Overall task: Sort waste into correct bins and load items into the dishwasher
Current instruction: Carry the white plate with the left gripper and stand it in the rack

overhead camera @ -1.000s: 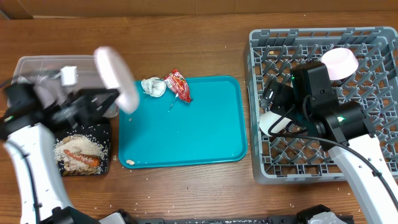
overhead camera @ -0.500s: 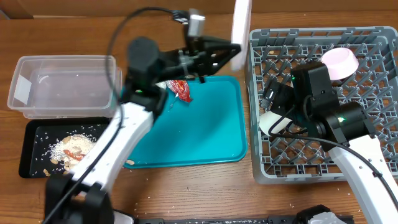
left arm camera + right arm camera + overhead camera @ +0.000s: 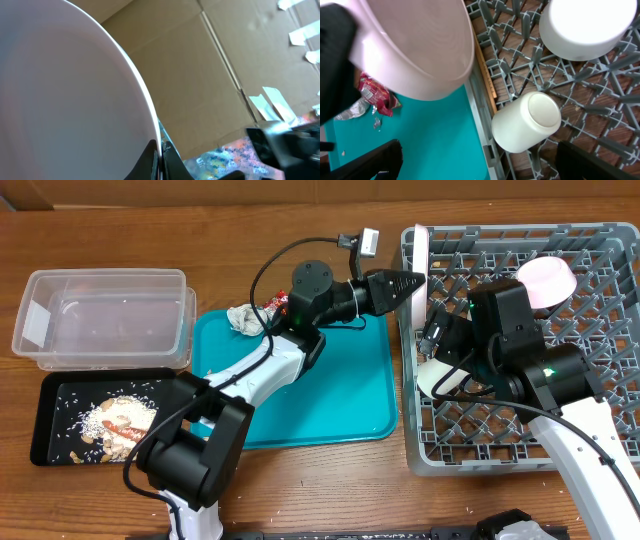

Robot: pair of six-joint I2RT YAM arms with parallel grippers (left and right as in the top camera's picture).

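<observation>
The pale-pink plate (image 3: 421, 252) stands edge-up at the rack (image 3: 480, 462).

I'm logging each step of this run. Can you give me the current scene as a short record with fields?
Left pincer: shut on pink plate, held on edge at dish rack left rim
Right pincer: open, over white cup
In rack: white cup, pink bowl
Teal tray far corner: crumpled paper, red wrapper
Left of tray: clear container, black tray with food scraps
</observation>
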